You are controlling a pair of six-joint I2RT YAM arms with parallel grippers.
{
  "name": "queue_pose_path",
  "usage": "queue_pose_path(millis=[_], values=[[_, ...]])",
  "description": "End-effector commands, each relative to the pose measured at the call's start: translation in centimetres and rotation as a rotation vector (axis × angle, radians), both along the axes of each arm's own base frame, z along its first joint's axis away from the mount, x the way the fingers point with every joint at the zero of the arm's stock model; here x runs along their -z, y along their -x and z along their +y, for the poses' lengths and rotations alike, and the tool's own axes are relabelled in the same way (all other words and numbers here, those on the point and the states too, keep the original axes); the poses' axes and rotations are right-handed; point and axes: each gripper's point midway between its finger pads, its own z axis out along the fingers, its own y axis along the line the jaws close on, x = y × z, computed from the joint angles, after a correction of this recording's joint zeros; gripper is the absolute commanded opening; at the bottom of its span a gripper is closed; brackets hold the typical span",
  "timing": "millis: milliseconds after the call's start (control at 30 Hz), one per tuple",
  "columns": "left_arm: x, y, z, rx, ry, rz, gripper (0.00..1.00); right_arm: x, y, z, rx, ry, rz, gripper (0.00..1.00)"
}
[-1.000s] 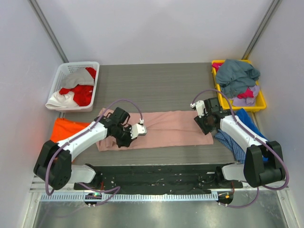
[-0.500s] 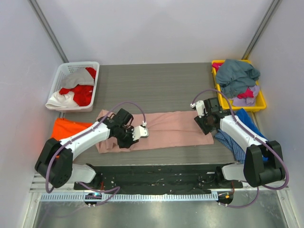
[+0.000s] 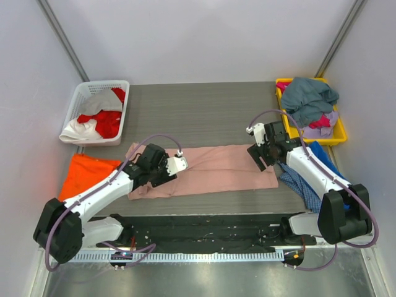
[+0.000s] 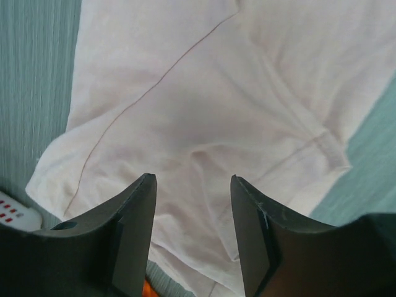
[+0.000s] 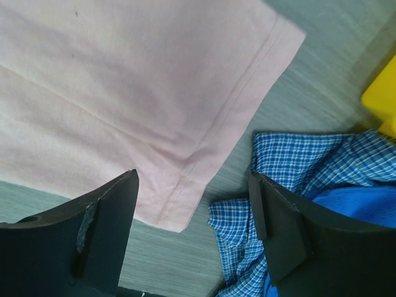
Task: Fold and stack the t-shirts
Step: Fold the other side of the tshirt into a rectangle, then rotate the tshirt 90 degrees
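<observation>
Jaws of left gripper (image 4: 193, 180) and right gripper (image 5: 193, 178) now wider apart, clear of pink t-shirt (image 3: 216, 164).

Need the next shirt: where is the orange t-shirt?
Top view: the orange t-shirt lies at far left, just nearer than the white basket, left of the pink t-shirt.

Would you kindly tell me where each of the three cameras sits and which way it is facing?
Top external: above and behind the arms, looking down at the table; both arms show, left claw and right claw over the pink t-shirt.
Left wrist: on the left arm, facing down at the shirt's left end; its two dark fingers show, apart.
Right wrist: on the right arm, facing down at the shirt's hemmed corner and a blue checked cloth; its fingers show, apart.
Shared: all three see the pink t-shirt.
</observation>
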Motion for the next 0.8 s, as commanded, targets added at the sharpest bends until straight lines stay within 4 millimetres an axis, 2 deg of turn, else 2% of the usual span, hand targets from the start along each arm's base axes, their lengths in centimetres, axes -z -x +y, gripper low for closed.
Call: queue_pose_path(millis=[0,133,300,600,767], values=[[0.6,-3.0,2.6,-0.124,-0.076,-0.106,0.59,-2.7,-3.0,0.8,0.002,-0.01,-0.114,0.8],[1.2,-4.5,4.1,-0.182,-0.076,-0.1,0.61,-2.6,-3.9,1.1,-0.008,-0.001,-0.122,0.82],[2.0,-5.9,6.0,-0.231,-0.094,-0.07,0.61,-1.4,-4.8,1.2,-0.022,0.027,-0.115,0.84],[3.2,-6.0,6.5,-0.23,-0.111,-0.027,0.6,2.0,-4.8,1.7,-0.054,0.034,-0.058,0.85],[4.7,-5.8,6.9,-0.231,-0.137,0.004,0.6,4.5,-4.5,2.0,-0.09,0.056,-0.007,0.85]])
